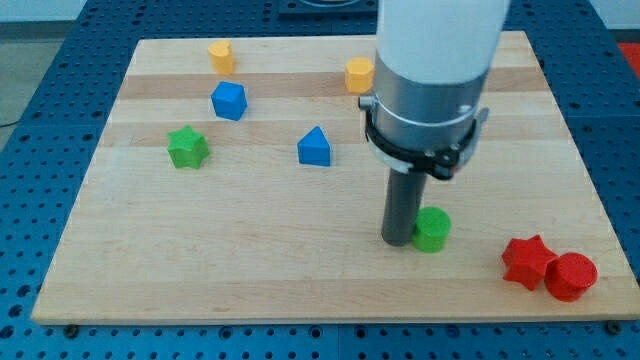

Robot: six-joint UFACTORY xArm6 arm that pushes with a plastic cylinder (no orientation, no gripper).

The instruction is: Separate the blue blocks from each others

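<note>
Item: my arm (432, 70). It came down from the view's top, right of centre, its white and grey body upright over the wooden board (250, 270). The dark rod hung straight below it. There was no gripper on this rig, so nothing to stand apart or together.

Item: my tip (397, 241). It rested on the board, touching or just beside the green cylinder (432, 230), on that block's left side; I could not tell which.

Item: blue blocks. The blue cube-like block (229, 101) lay in the upper left part of the board. The blue triangular block (314, 147) lay near it, lower and to the right, apart from it. Both stood well to the left of my tip.

Item: other blocks. The green star (187, 148) sat left of the triangular one. A yellow block (221, 56) lay near the top edge; another yellow block (359, 75) lay beside my arm. The red star (527, 261) touched the red cylinder (571, 276) at the lower right corner.
</note>
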